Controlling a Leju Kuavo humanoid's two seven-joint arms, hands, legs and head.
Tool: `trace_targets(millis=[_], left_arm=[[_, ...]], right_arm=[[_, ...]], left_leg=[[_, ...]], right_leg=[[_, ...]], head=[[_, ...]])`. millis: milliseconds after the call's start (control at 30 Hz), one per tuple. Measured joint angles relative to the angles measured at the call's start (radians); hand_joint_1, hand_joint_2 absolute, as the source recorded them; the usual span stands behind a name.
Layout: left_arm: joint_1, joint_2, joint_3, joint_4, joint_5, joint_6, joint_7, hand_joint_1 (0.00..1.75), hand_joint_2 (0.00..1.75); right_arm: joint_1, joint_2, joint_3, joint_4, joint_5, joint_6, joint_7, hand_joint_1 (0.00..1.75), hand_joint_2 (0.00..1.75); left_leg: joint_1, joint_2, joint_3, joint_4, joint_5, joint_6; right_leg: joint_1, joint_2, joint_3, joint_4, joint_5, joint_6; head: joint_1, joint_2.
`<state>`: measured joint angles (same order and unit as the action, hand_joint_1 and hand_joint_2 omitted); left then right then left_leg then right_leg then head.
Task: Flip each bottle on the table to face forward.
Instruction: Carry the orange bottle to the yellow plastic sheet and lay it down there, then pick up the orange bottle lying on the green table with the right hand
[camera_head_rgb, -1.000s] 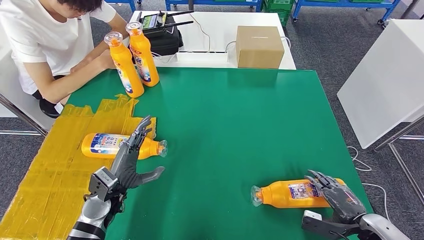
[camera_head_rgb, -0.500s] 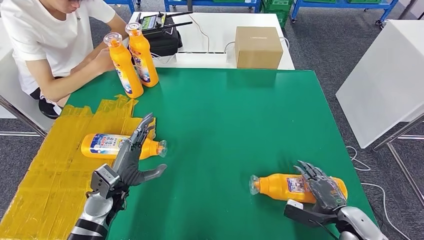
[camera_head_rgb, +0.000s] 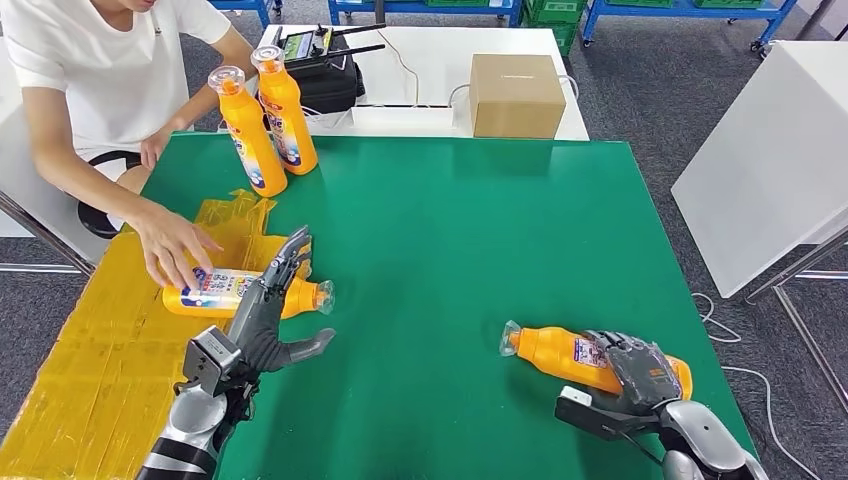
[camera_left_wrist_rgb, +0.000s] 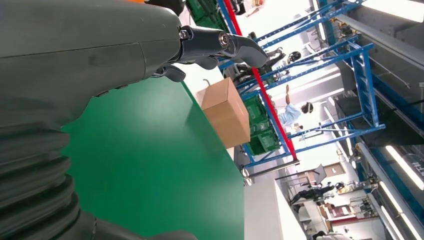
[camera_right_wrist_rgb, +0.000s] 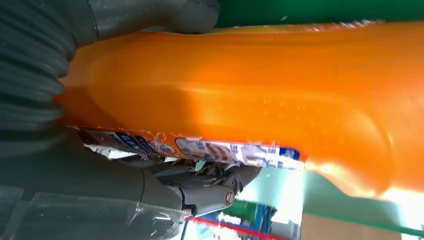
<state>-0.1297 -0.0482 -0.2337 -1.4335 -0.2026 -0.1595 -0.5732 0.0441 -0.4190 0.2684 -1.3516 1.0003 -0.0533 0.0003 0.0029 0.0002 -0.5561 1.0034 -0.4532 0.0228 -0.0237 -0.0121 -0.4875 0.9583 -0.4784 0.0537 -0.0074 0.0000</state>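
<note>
A: Bottles, four on the green bench (camera_head_rgb: 450, 230). Where's each one?

B: Two upright bottles (camera_head_rgb: 268, 120) stand side by side at the far left corner. Left bottle (camera_head_rgb: 240, 292) lies on its side on the yellow taped patch (camera_head_rgb: 90, 340), cap toward the bench's middle. Right bottle (camera_head_rgb: 565, 355) lies near the front right corner, cap pointing left and slightly away from the robot.

A: Right hand?

B: Right hand (camera_head_rgb: 640, 368) is wrapped over the base half of the right bottle, thumb under it and fingers over the label in the wrist view; it grips it.

A: Left hand?

B: Left hand (camera_head_rgb: 265, 315) hovers just in front of the left bottle, fingers spread and pointing up and away past it, thumb out to the side, holding nothing.

A: Anyone else?

B: Person in a white shirt (camera_head_rgb: 110, 70) sits at the far left; their hand (camera_head_rgb: 175, 245) rests on the left bottle's base end. Cardboard box (camera_head_rgb: 518, 93) sits on the white table behind the bench
</note>
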Motion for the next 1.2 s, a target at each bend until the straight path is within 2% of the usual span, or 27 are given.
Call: trace_targets(millis=[133, 333, 500, 733, 933, 1200], left_arm=[[0.001, -0.003, 0.000, -0.003, -0.001, -0.007, 0.009, 0.00, 1.75], [0.004, -0.005, -0.010, -0.014, -0.001, -0.015, 0.023, 0.00, 1.75], [0.003, -0.006, -0.015, -0.019, -0.001, -0.016, 0.025, 0.00, 1.75], [-0.016, -0.008, -0.044, -0.016, 0.009, -0.022, 0.049, 0.00, 1.75], [-0.055, -0.017, -0.085, 0.009, 0.055, -0.038, 0.108, 0.00, 1.75], [-0.133, -0.028, -0.134, 0.076, 0.172, -0.077, 0.195, 0.00, 1.75]], right_arm=[[-0.019, 0.040, -0.003, 0.007, 0.006, -0.049, 0.003, 1.75, 1.75], [-0.062, 0.192, -0.092, -0.004, -0.217, -0.158, -0.073, 1.75, 1.75], [-0.081, 0.251, -0.134, -0.009, -0.241, -0.164, -0.084, 1.75, 1.75], [-0.120, 0.332, -0.201, -0.014, -0.470, -0.178, -0.197, 1.75, 1.75], [-0.187, 0.401, -0.210, 0.001, -0.568, -0.165, -0.239, 1.74, 1.75], [-0.289, 0.487, -0.165, 0.102, -0.752, -0.048, -0.320, 1.75, 1.75]], left_leg=[[0.000, 0.001, 0.000, 0.000, 0.000, 0.000], [0.000, 0.000, -0.001, 0.000, 0.000, 0.000], [0.000, 0.000, -0.003, 0.000, 0.000, 0.000], [0.000, 0.000, -0.005, 0.000, 0.000, 0.000], [0.000, 0.000, -0.005, 0.000, 0.001, 0.000], [0.000, 0.000, -0.005, 0.000, 0.001, 0.000]], right_leg=[[0.000, 0.001, 0.000, 0.000, 0.000, 0.000], [0.000, 0.001, -0.001, 0.001, 0.000, 0.000], [0.000, 0.000, -0.002, 0.001, 0.000, 0.000], [0.000, 0.000, -0.004, 0.001, 0.000, 0.000], [0.000, 0.000, -0.004, 0.001, 0.000, 0.000], [0.000, 0.000, -0.004, 0.001, 0.000, 0.000]], head=[[0.000, 0.000], [0.000, 0.000], [0.000, 0.000], [0.000, 0.000], [0.000, 0.000], [0.000, 0.000]])
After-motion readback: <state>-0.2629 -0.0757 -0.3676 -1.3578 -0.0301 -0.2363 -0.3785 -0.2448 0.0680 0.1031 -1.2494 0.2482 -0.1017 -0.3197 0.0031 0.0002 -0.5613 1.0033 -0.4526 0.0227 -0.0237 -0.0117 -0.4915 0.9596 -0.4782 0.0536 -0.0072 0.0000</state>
